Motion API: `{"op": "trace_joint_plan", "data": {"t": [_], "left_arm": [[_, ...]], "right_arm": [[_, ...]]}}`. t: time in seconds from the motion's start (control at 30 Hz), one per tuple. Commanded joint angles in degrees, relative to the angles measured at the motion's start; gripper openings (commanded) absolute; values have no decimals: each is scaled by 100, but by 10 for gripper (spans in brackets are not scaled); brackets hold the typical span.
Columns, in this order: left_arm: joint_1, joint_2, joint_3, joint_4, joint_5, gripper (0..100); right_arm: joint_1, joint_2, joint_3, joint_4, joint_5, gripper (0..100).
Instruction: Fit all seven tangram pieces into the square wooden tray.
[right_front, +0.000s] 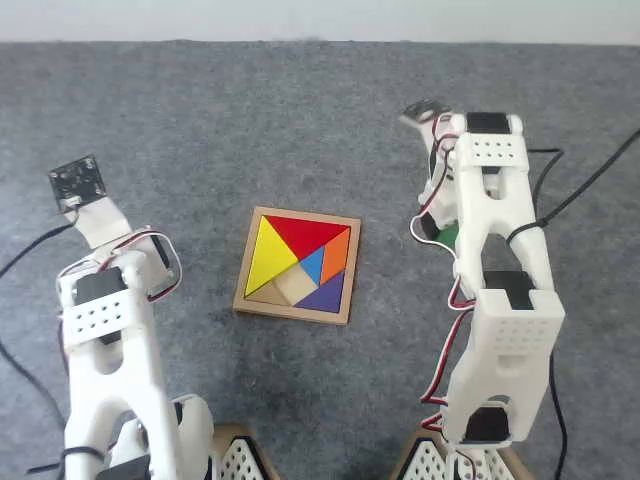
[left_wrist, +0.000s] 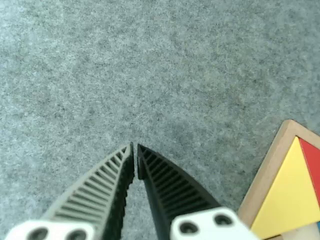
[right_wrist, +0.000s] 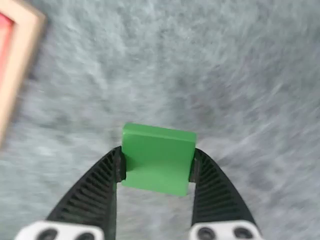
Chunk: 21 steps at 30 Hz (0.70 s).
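Note:
The square wooden tray (right_front: 254, 291) lies mid-table holding a yellow triangle (right_front: 268, 257), a red triangle (right_front: 305, 232), an orange piece (right_front: 338, 254), a small blue triangle (right_front: 313, 266) and a purple piece (right_front: 325, 294); bare wood shows at its near middle. The tray's corner (left_wrist: 272, 167) and the yellow triangle (left_wrist: 292, 192) lie beside my left gripper (left_wrist: 135, 146), which is shut and empty over the carpet to the tray's left. My right gripper (right_wrist: 156, 159) is shut on a green square piece (right_wrist: 158, 157), right of the tray. A bit of green (right_front: 449, 236) peeks from under the right arm.
Grey carpet covers the table all around the tray. The tray's edge (right_wrist: 17, 75) lies a short way from the held green piece. Cables trail beside both arms at the left and right sides.

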<state>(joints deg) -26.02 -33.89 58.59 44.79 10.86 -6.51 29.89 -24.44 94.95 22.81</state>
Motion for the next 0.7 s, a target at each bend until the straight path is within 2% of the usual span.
{"op": "trace_joint_plan", "data": {"t": [0.0, 0.1, 0.27, 0.43, 0.67], "left_arm": [[-35, -202, -66, -97, -44, 12], [-35, -202, -66, -97, -44, 12], [-35, -202, -66, -97, -44, 12], [-193, -211, -92, -97, -26, 12], [-316, -211, -84, -114, -18, 12]], "right_arm": [[-813, -119, -510, 567, -571, 16], [-1684, -92, -510, 620, -993, 16], [-2862, -40, -466, 92, -2136, 16], [-3486, 101, -440, -330, -2127, 16], [-3846, 989, -466, -804, -2057, 20]]}}
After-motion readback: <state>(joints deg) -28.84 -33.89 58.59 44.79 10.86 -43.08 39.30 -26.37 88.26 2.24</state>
